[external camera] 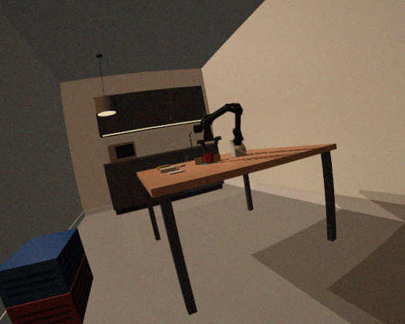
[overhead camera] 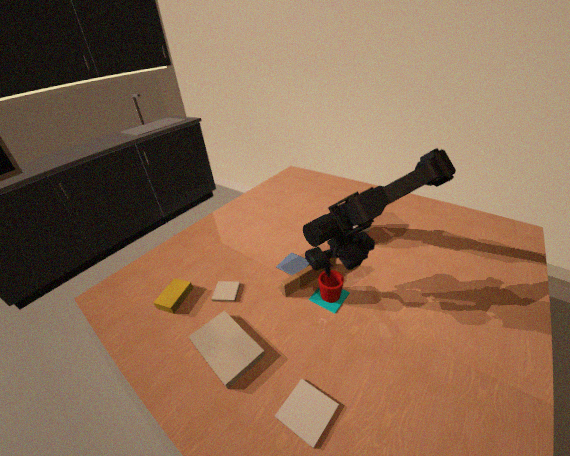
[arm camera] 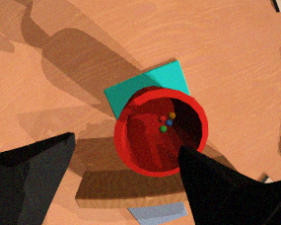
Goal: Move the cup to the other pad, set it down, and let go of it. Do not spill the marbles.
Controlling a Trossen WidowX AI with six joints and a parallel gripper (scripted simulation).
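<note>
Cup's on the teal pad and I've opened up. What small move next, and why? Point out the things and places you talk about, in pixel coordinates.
I'd probably ease the gripper (overhead camera: 327, 270) (external camera: 210, 143) (arm camera: 127, 147) straight up: its fingers stand wide, one overlapping the rim in the wrist view, while the cup (overhead camera: 330, 287) (external camera: 208, 158) (arm camera: 122, 148) stands upright, marbles (arm camera: 167, 122) inside.

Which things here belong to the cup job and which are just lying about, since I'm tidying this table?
Part of the job:
- red round cup
- small coloured marbles
- flat teal square pad
- flat blue square pad

Apparently just lying about:
- yellow rectangular block
- three pale flat square blocks
</note>
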